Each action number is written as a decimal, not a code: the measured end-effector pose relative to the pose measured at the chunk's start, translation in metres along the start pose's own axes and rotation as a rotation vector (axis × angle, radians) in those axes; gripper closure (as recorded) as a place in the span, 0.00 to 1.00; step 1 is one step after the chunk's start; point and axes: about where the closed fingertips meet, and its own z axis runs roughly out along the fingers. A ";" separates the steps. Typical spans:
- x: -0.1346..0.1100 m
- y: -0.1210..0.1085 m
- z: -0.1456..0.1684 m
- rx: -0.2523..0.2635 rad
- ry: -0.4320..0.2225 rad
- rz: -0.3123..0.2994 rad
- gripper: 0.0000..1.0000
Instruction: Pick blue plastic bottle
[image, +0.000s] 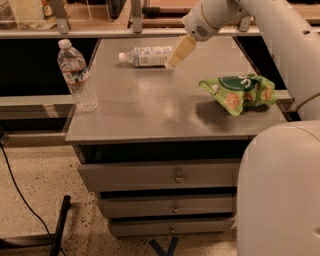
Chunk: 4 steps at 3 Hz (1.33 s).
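The blue plastic bottle lies on its side at the back of the grey cabinet top, white cap pointing left, with a pale blue-and-white label. My gripper hangs from the white arm that comes in from the upper right. Its pale fingers point down and left, and their tips overlap the bottle's right end.
A taller clear water bottle stands upright at the cabinet top's left edge. A green snack bag lies on the right side. Drawers are below the top. A shelf rail runs behind. A black cable lies on the floor at left.
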 end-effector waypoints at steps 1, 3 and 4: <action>0.005 -0.011 0.002 0.038 0.000 -0.006 0.00; 0.009 -0.026 0.028 0.083 -0.060 0.017 0.00; 0.010 -0.032 0.049 0.100 -0.099 0.041 0.00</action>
